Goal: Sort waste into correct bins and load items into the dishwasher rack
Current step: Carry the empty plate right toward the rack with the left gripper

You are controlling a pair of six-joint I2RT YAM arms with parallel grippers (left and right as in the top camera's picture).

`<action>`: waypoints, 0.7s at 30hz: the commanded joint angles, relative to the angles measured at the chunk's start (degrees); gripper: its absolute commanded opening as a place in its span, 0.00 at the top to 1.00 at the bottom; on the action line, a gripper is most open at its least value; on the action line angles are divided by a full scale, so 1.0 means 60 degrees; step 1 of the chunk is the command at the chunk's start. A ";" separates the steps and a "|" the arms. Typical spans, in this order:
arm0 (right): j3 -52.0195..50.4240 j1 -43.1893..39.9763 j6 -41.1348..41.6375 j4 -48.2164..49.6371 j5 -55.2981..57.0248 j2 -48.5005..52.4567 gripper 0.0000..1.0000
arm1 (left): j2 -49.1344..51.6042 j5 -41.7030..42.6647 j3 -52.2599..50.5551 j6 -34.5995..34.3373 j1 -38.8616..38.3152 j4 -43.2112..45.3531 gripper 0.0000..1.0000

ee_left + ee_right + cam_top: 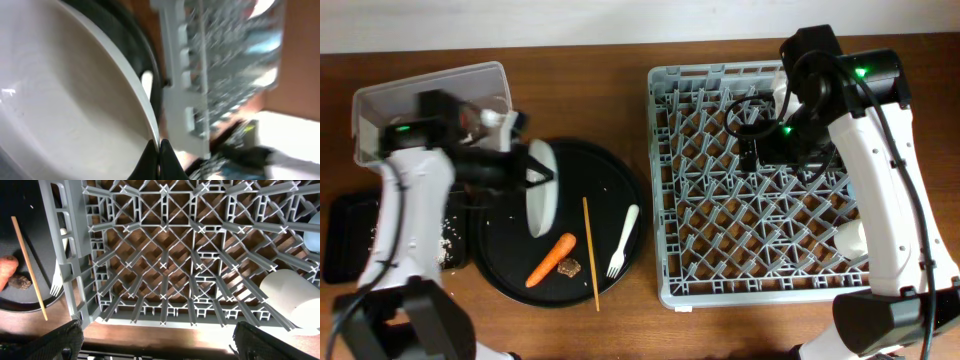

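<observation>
Pinch at the rim: left gripper point(159, 150) holds the glossy white round plate point(75, 100) on edge at ten o'clock on the large round black tray point(610, 190). Stiff, slick, probably ceramic through the blur, so breakable. Right gripper point(160, 344) hangs wide open over the grey pegged plastic rack point(662, 200).

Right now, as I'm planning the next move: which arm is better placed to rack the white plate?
Left. The left gripper is shut on the white plate, held on edge; the right gripper is open and empty over the dishwasher rack.
</observation>
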 commanded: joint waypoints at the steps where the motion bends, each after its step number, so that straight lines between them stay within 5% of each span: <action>1: 0.0040 -0.0015 0.0004 -0.0055 -0.0120 0.0015 0.01 | -0.0302 -0.2801 0.0138 -0.0069 -0.1596 -0.0058 1.00; 11: 0.0040 -0.0018 0.0004 -0.0055 -0.0120 0.0015 0.01 | -0.0310 -0.4411 0.0138 -0.0240 -0.3942 -0.0204 1.00; 21: 0.0040 -0.0069 0.0361 -0.0055 0.0747 0.0015 0.01 | -0.0466 -0.4492 0.0149 -0.0164 -0.4095 -0.0051 1.00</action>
